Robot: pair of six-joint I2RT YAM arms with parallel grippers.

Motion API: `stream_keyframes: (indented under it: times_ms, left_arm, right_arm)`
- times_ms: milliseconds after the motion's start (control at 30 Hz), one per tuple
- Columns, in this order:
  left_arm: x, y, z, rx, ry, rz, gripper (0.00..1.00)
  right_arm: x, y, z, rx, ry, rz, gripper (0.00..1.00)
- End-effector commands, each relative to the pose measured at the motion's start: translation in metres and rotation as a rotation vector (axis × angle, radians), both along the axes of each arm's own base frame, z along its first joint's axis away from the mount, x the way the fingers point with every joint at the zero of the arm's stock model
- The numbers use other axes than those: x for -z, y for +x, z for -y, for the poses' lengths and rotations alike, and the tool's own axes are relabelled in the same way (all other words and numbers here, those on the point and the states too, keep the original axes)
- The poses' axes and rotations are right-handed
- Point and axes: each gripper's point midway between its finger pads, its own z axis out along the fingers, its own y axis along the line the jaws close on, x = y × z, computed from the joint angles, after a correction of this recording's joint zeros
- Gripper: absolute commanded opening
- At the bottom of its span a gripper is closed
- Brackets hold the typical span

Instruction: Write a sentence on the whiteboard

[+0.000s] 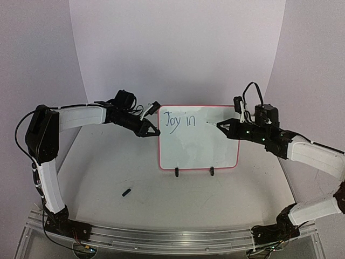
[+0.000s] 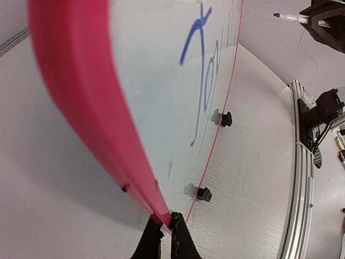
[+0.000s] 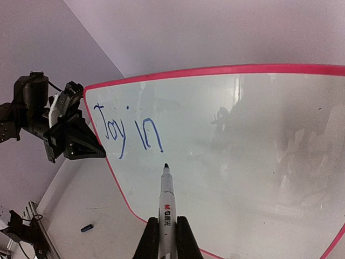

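Note:
The whiteboard (image 1: 199,145) stands upright on two black clip feet, white with a pink-red rim. The sentence (image 1: 179,121), blue "Joy in", runs across its top left; it also shows in the right wrist view (image 3: 128,133). My left gripper (image 1: 155,131) is shut on the board's left rim (image 2: 108,135), pinching its edge between the fingers (image 2: 180,243). My right gripper (image 1: 225,128) is shut on a white marker (image 3: 166,208), uncapped, its dark tip (image 3: 165,165) pointing at the board just right of "in". Whether the tip touches the board I cannot tell.
A small dark marker cap (image 1: 126,192) lies on the table in front of the board to the left, also seen in the right wrist view (image 3: 86,227). White backdrop walls close in behind. A metal rail (image 1: 172,234) runs along the near edge.

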Motion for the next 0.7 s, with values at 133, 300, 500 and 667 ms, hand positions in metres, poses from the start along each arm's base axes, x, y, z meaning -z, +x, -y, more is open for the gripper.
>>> stream_keyframes:
  times_ms: [133,300,500,667]
  left_arm:
    - [0.015,-0.011,-0.004,0.017,0.103,0.016,0.00]
    - [0.016,-0.012,-0.003,0.021,0.108,0.017,0.00]
    - [0.019,-0.013,-0.003,0.020,0.116,0.016,0.00]
    - [0.018,-0.013,-0.002,0.023,0.113,0.015,0.00]
  right_arm:
    - [-0.010,0.007,-0.005,-0.011,0.029,0.052,0.00]
    - [-0.006,0.008,-0.019,-0.034,0.029,0.046,0.00]
    - [0.001,0.015,0.000,0.111,0.045,0.069,0.00]
    - [0.000,0.014,-0.009,0.061,0.060,0.060,0.00]
